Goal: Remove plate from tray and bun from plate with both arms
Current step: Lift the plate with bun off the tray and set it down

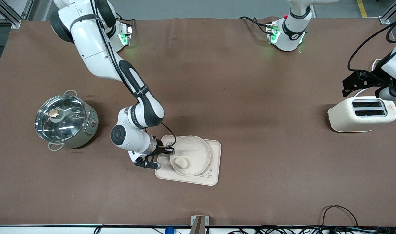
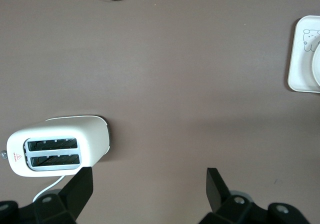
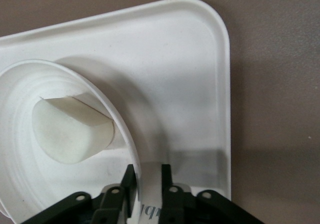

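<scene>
The round cream plate (image 1: 198,147) sits on the rectangular cream tray (image 1: 215,152) with the rabbit drawing. The pale bun (image 1: 181,162) lies inside the plate, on the side nearer the front camera. My right gripper (image 1: 168,150) is at the plate's rim on the side toward the right arm's end. In the right wrist view its jaws (image 3: 148,168) stand close together with the plate's rim (image 3: 125,134) between them, one finger inside and one outside; the bun (image 3: 70,131) lies just inside. My left gripper (image 1: 355,84) waits open and empty over the table beside the toaster, fingers wide apart (image 2: 150,176).
A cream toaster (image 1: 362,114) stands at the left arm's end of the table and shows in the left wrist view (image 2: 60,145). A steel pot with a glass lid (image 1: 64,120) stands at the right arm's end. The tray's corner shows in the left wrist view (image 2: 302,59).
</scene>
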You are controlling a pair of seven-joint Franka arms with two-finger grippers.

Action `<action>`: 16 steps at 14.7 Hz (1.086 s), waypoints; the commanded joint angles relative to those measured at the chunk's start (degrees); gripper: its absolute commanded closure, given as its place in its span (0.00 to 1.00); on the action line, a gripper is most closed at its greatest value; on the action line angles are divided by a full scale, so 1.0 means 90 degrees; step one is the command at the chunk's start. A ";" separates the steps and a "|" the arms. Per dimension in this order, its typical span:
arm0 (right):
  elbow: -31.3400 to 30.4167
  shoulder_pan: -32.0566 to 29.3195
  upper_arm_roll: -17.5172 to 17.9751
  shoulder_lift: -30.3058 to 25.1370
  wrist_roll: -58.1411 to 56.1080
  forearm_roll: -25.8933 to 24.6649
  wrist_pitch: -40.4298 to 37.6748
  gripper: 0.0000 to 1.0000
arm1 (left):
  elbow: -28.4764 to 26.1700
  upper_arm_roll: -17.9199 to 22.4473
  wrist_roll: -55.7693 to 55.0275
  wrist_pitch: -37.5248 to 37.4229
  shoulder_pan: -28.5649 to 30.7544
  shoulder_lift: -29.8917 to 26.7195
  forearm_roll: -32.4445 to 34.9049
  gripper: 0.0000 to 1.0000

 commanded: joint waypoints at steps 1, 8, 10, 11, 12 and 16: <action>0.0170 -0.0013 0.0010 0.0100 0.0005 0.0075 -0.0013 1.00 | 0.0160 -0.0004 -0.0001 -0.0140 0.0011 0.0059 0.0030 0.00; -0.1037 -0.0121 0.0175 -0.1030 -0.0473 0.0114 -0.0150 1.00 | 0.0160 -0.0004 0.0009 -0.0140 0.0011 0.0059 0.0030 0.00; -0.1711 -0.0091 0.0322 -0.1548 -0.0463 0.0144 -0.0091 1.00 | 0.0160 -0.0004 0.0009 -0.0140 0.0011 0.0059 0.0030 0.00; -0.2053 -0.0091 0.0322 -0.1821 -0.0473 0.0144 -0.0101 1.00 | 0.0160 -0.0004 0.0009 -0.0140 0.0011 0.0049 0.0030 0.00; -0.2472 -0.0091 0.0332 -0.2114 -0.0483 0.0144 -0.0091 1.00 | 0.0160 -0.0004 0.0009 -0.0140 0.0011 0.0059 0.0030 0.00; -0.3831 0.0162 0.0371 -0.3034 -0.0522 0.0144 0.0035 1.00 | 0.0141 -0.0004 -0.0030 -0.0140 -0.0038 0.0059 0.0030 0.00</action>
